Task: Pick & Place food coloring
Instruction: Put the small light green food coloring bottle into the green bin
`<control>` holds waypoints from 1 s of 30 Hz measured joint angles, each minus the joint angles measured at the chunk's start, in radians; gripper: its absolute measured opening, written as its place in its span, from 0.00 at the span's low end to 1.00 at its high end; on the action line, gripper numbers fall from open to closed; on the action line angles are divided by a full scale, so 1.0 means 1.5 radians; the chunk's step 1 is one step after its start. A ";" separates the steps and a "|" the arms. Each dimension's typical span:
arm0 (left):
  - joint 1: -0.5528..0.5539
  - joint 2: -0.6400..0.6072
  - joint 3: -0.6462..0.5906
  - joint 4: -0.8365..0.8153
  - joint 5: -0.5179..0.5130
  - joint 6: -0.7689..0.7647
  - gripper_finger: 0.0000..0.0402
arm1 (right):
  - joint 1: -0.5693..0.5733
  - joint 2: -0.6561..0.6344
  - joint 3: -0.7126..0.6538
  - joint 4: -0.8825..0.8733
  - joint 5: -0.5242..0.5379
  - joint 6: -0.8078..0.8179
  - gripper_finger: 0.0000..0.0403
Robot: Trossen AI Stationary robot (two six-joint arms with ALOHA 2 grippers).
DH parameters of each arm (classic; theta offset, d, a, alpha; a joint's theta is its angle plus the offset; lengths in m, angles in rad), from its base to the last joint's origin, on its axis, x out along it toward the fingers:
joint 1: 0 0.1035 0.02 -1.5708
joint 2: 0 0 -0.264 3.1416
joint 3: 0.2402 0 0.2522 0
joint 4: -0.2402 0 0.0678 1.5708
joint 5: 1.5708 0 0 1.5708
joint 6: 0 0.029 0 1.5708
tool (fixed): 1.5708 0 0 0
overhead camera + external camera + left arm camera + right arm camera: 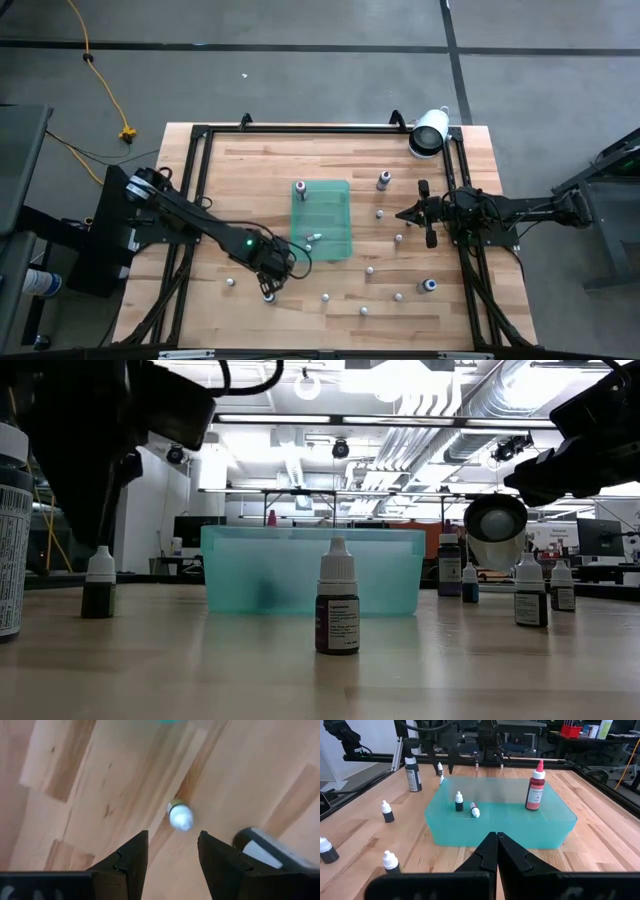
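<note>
Left hand hangs low over the worktop, just beside the tray's near-left corner, fingers apart and empty, a white-capped bottle standing just beyond the tips. Right hand waits right of the tray, fingers pressed together on nothing. 3 bottles are in the tray: a red one upright, a small one upright, another on its side. The rest dot the worktop.
</note>
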 joint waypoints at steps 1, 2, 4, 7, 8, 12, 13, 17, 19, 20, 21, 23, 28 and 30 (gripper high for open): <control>0.000 0.003 0.000 0.009 0.000 0.003 0.41 | 0.000 0.000 0.000 0.000 0.000 0.000 0.00; 0.000 0.005 0.000 0.013 -0.002 0.007 0.41 | 0.000 0.000 0.000 0.001 0.000 0.000 0.00; 0.001 0.009 0.000 0.023 -0.002 0.014 0.41 | 0.000 0.000 0.000 0.000 0.000 0.000 0.00; 0.001 0.016 0.000 0.029 0.001 0.015 0.41 | 0.000 0.000 0.000 0.000 0.000 0.000 0.00; 0.001 0.020 0.000 0.030 0.001 0.020 0.41 | 0.000 0.000 0.000 0.000 0.000 0.000 0.00; 0.001 0.036 0.000 0.039 0.012 0.033 0.41 | 0.000 0.000 0.000 0.001 0.000 0.000 0.00; 0.001 0.040 0.000 0.040 0.012 0.034 0.41 | 0.000 0.000 0.000 0.000 0.000 0.000 0.00; 0.001 0.042 0.001 0.040 0.011 0.035 0.41 | 0.000 0.000 0.000 0.000 0.000 0.000 0.00; 0.002 0.042 0.001 0.037 0.011 0.038 0.41 | 0.000 0.000 0.000 0.000 0.000 0.000 0.00; 0.002 0.042 0.001 0.038 0.011 0.043 0.41 | 0.000 0.000 0.000 0.000 0.000 0.000 0.00; 0.002 0.042 0.001 0.038 0.011 0.047 0.41 | 0.000 0.000 0.000 0.000 0.000 0.000 0.00; 0.002 0.042 0.001 0.037 0.011 0.050 0.40 | 0.000 0.000 0.000 0.000 0.000 0.000 0.00; 0.002 0.042 0.001 0.040 0.010 0.050 0.31 | 0.000 0.000 0.000 0.000 0.000 0.000 0.00; 0.002 0.042 0.001 0.040 0.010 0.050 0.27 | 0.000 0.000 0.000 0.000 0.000 0.000 0.00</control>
